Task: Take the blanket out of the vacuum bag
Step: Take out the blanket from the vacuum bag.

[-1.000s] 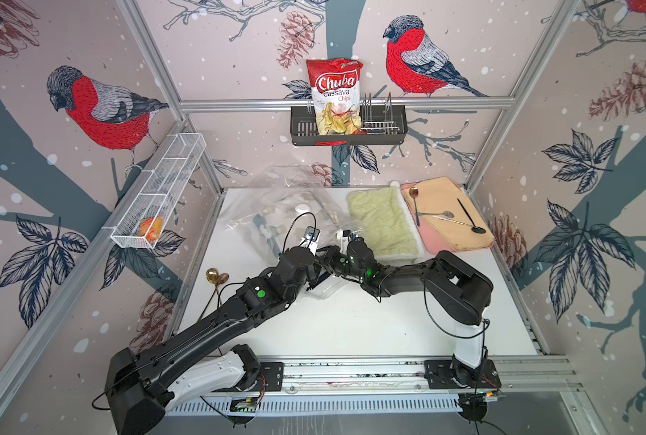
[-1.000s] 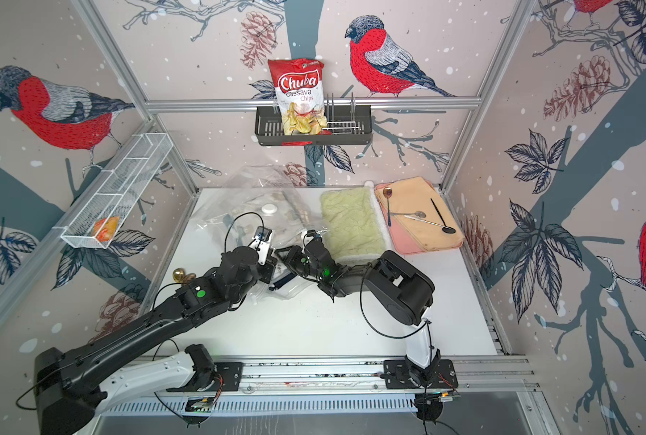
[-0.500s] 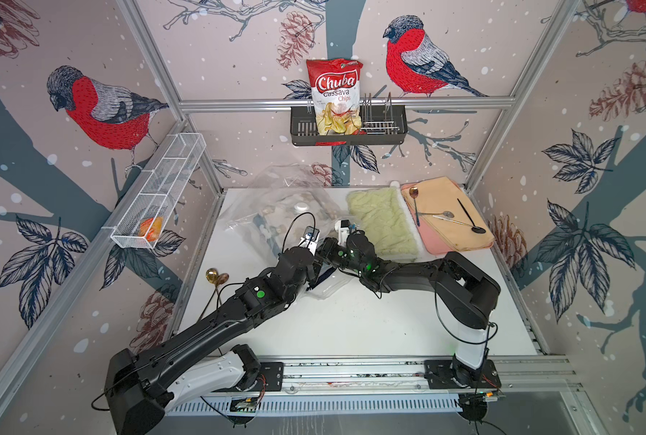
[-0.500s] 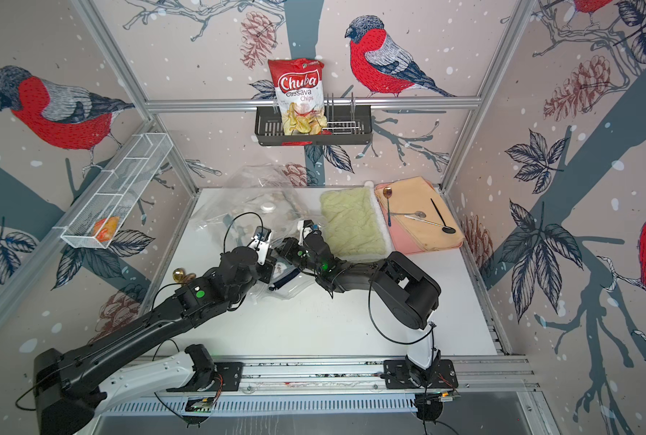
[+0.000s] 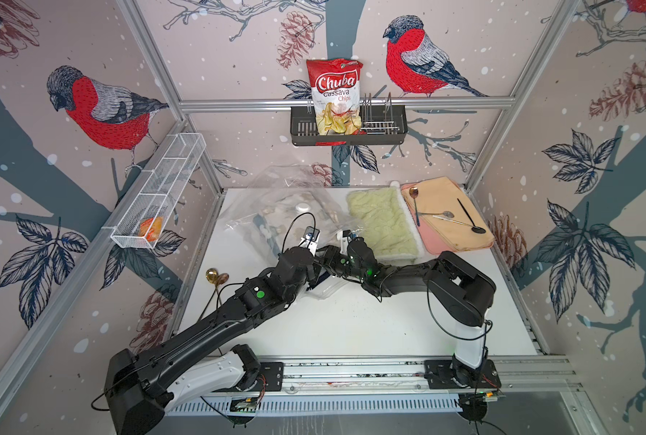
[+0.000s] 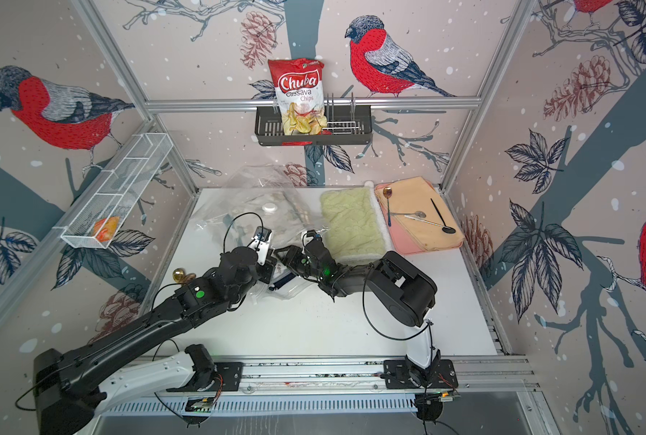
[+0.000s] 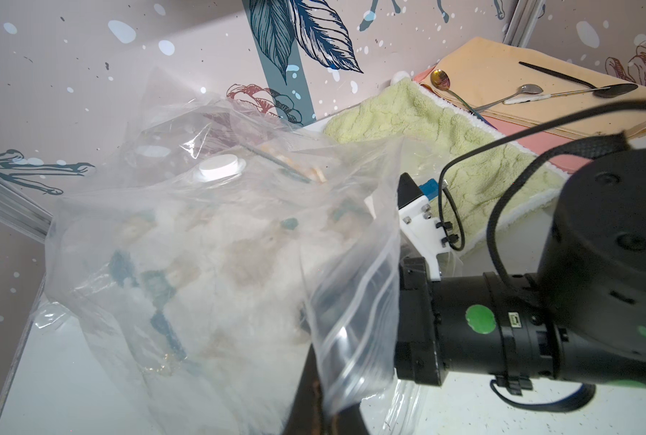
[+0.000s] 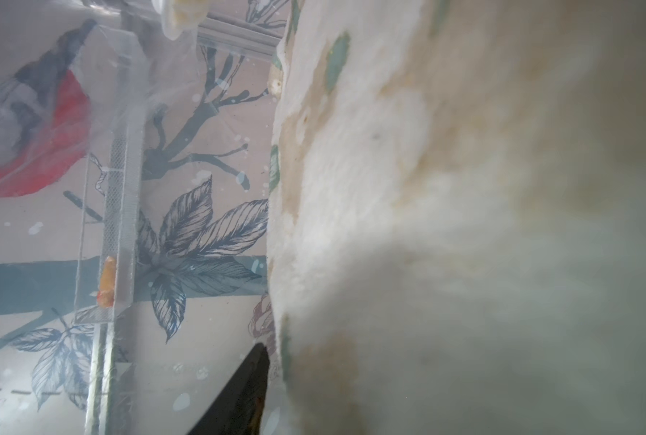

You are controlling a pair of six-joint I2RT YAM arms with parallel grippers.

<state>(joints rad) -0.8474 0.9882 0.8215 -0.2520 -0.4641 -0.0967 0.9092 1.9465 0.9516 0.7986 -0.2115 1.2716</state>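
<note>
Your left gripper [image 7: 328, 409] is closed, pinching the zip-strip lip of the vacuum bag [image 5: 276, 199] so that the flap stands up off the table. Your right gripper [image 6: 289, 258] is pushed in through the bag's mouth. Its wrist view shows one dark finger [image 8: 244, 395] beside the blanket [image 8: 389, 188]. Those jaws stand half open and are opening; you cannot tell whether they have any fabric.

The one blanket, white and fluffy with green and tan patches, lies wholly inside the one bag. The bag sits on the back left part of the white tabletop [image 5: 351, 324]. Its long axis runs from the mouth, near the table's middle and facing your grippers, back to the closed end, which rides up the rear wall. Its single round white valve cap [image 5: 301, 206] faces up.

Just right of the bag lies one folded green towel [image 5: 383, 222]. Beside that is one peach cloth [image 5: 440, 196] on one pink cloth [image 5: 438, 245], carrying three spoons: a gold-bowled spoon [image 5: 413, 192], a silver spoon [image 5: 447, 214] and a black spoon [image 5: 477, 229].

Around you are walls [image 5: 238, 56] papered with bullfinches and pinecones, behind an aluminium frame [image 5: 238, 104]. One black rack [image 5: 385, 132] on the rear wall holds one red chips bag [image 5: 335, 94]. One white mesh shelf [image 5: 163, 180] on the left wall holds one orange item [image 5: 152, 228].
</note>
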